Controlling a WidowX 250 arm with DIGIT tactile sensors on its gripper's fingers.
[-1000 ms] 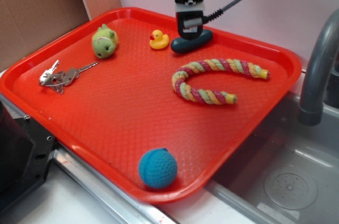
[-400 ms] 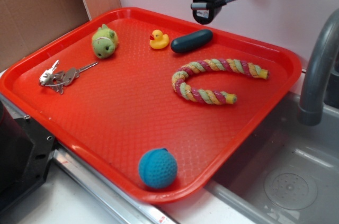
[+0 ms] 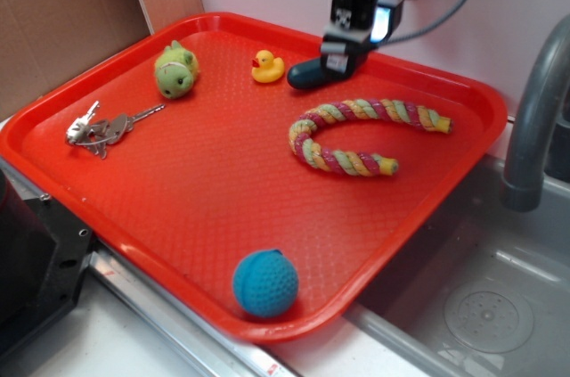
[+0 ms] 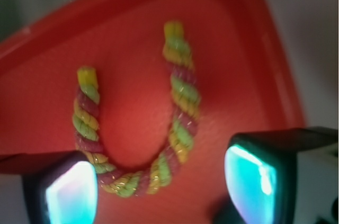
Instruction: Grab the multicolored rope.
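Red tray [image 3: 178, 208] sits beside a grey sink basin [image 3: 481, 306] with a grey faucet [image 3: 534, 118] at the right edge; cardboard panel [image 3: 62, 20] stands behind the tray's left corner. Contents of tray, all resting on its floor: the multicolored rope [image 3: 356, 135] right of centre, bent in a U with its closed curve toward the tray's middle and both yellow-capped ends pointing toward the right rim; a dark capsule [image 3: 307, 74] near the back rim, partly covered by the arm; a yellow rubber duck [image 3: 266, 67] just beside the capsule's left end; a green plush toy [image 3: 176, 69] further left, apart from the duck; a bunch of keys [image 3: 102, 127] near the left rim; a blue ball [image 3: 264, 283] close to the front rim, well apart from everything else. Gripper [image 3: 343, 49] hangs above the back of the tray, over the capsule and short of the rope, touching nothing. Wrist view: both fingers [image 4: 249, 184] spread wide at the lower corners, pads lit cyan, nothing between them; the rope [image 4: 159, 128] lies below in the gap, U-bend nearest the fingers, ends pointing away, slightly blurred. Sink basin appears to hold only its drain [image 3: 488, 315].
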